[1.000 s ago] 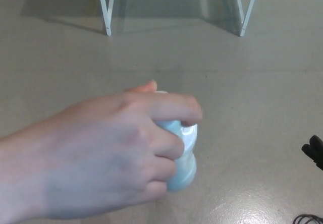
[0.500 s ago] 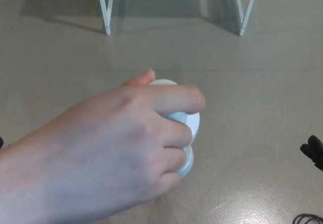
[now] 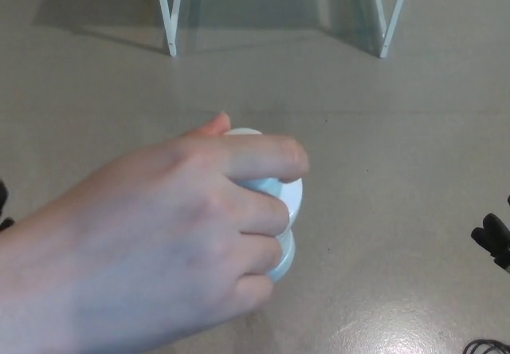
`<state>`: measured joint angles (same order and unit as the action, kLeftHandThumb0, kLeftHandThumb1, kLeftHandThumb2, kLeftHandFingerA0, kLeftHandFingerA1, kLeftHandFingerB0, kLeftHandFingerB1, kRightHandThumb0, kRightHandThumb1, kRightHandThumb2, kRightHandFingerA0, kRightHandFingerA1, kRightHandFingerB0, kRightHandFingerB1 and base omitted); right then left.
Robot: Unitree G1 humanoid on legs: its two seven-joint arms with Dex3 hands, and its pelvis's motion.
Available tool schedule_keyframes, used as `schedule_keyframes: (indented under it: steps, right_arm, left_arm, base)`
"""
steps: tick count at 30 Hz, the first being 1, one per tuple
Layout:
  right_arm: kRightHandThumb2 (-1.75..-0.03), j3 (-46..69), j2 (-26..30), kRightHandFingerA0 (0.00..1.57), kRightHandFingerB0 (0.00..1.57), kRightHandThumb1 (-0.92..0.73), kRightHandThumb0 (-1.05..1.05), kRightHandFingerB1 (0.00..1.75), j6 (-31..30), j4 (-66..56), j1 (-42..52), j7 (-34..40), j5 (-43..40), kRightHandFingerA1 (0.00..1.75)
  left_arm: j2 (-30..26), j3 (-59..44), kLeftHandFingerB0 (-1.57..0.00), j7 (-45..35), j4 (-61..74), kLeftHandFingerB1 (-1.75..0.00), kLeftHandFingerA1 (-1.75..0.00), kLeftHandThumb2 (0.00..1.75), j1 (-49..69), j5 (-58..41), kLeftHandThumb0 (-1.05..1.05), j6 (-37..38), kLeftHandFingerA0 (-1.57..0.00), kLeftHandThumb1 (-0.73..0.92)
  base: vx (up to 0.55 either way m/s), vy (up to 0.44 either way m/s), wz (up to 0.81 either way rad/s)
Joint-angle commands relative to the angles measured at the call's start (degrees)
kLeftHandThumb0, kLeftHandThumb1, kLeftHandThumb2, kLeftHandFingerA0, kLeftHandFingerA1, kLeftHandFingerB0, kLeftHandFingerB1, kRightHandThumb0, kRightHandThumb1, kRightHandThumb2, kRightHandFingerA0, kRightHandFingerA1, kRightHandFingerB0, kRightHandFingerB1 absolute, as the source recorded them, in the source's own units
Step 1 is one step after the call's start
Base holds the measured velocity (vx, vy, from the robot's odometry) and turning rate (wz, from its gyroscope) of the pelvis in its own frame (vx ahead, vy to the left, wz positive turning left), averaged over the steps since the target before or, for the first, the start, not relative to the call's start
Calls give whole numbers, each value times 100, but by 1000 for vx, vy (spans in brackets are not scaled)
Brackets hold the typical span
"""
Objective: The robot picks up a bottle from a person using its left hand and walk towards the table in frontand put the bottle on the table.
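- The bottle point(image 3: 285, 202) is pale blue and white. It looks smooth, round and a little shiny.
- A person's hand point(image 3: 159, 242) is wrapped around the bottle and hides most of it. It holds the bottle in the middle of the view, above the floor point(image 3: 398, 147).
- The robot's right hand point(image 3: 496, 241) is a small black bit at the right edge, well apart from the bottle. I cannot tell if it is open or closed.
- The left hand point(image 3: 2, 204) is only a thin dark bit at the left edge, so I cannot tell there either.
- The floor is grey-brown and smooth, with shiny spots.
- Thin white table legs point(image 3: 170, 15) stand at the top.
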<state>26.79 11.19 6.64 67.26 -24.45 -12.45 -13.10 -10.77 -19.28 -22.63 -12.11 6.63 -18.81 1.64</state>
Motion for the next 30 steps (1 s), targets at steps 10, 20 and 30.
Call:
schedule_keyframes:
  steps: [10, 20, 30]
  right_arm:
    - [-78, -220, 63, 58, 26, -37, -36, 65, 137, 126, -8, 274, 82, 90]
    - [-90, -373, 94, 60, 27, -26, -34, 64, 181, 162, 19, 335, 84, 83]
    - [-75, -506, 144, 55, 27, -41, -37, 64, 252, 166, 16, 384, 146, 86]
  left_arm:
    - [-1179, 1862, 0, -835, 3678, -9, 0, 90, 173, 924, -85, -159, 0, 48]
    - [-1304, 2748, 0, -450, 3789, -6, -9, 92, -518, 1281, -77, -708, 0, 46]
    - [-1052, 3368, 0, -337, 3648, 0, -1, 55, -761, 1642, -81, -723, 0, 41]
  base:
    - [0, 0, 0]
    - [0, 0, 0]
    - [0, 0, 0]
